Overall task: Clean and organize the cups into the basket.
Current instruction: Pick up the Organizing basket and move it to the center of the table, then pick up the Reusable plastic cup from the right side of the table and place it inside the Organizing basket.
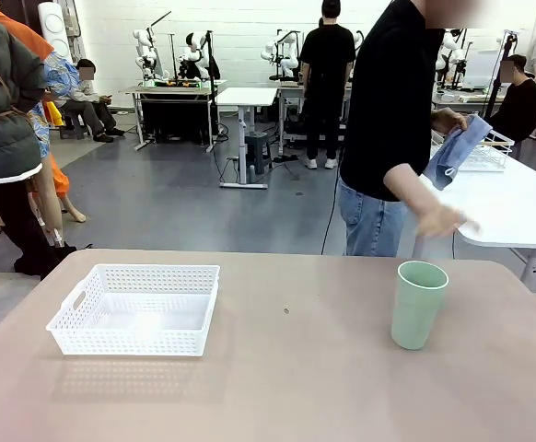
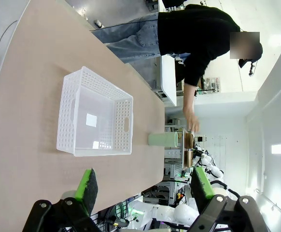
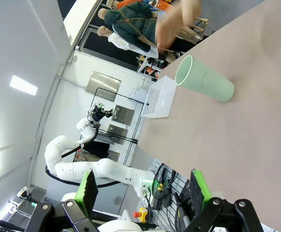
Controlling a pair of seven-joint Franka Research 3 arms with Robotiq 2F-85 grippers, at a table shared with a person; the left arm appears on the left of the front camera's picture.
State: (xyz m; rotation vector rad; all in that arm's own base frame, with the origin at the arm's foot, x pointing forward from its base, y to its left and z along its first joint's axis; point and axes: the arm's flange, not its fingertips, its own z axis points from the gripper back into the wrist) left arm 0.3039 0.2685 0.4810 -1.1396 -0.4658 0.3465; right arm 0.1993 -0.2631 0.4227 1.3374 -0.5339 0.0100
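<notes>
Right gripper (image 3: 143, 185) and left gripper (image 2: 144, 182) are held wide open, empty; the light, stiff cup (image 3: 208, 82) ahead is judged best gripped mid-wall.

A tan tabletop (image 1: 296, 387) is carrying two things. A white perforated basket (image 1: 125, 343) is sitting flat on its left part, long side facing the robot. A mint green cup (image 1: 418, 308) is standing upright, mouth up, well apart on the right part.
</notes>
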